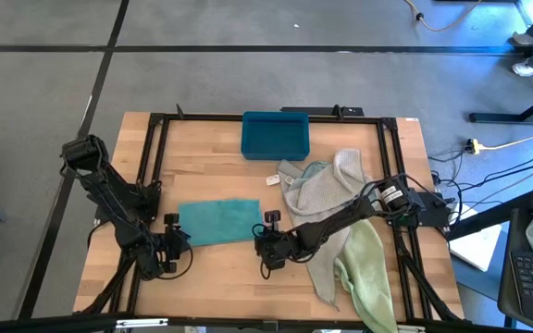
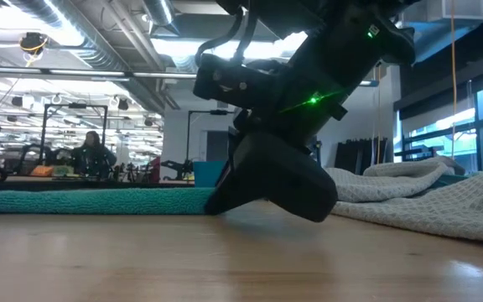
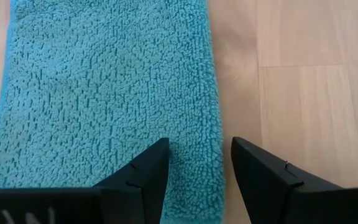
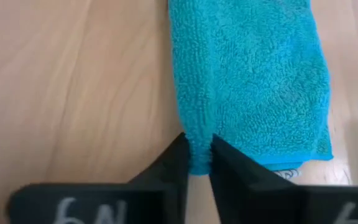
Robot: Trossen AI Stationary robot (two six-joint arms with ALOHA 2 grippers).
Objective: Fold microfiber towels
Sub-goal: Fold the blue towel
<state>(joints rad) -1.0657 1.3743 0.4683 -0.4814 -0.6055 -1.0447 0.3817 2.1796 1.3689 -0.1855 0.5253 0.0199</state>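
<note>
I see teal towel (image 1: 218, 222) folded flat, front-centre of table (image 1: 211, 268), right gripper (image 4: 197, 163) pinching its near corner, left gripper (image 3: 199, 168) parted at the opposite end, one finger over the cloth, other towels (image 1: 336, 199) heaped right.

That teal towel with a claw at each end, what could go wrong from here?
1. The right gripper pinches only the corner of the teal towel, so it might slip free when lifted.
2. The left gripper stands open across the opposite edge without holding it; if only one end rises, the fold may come out crooked.
3. The right arm reaches over the grey towel and green towel heaped beside it, and could drag them along.
</note>
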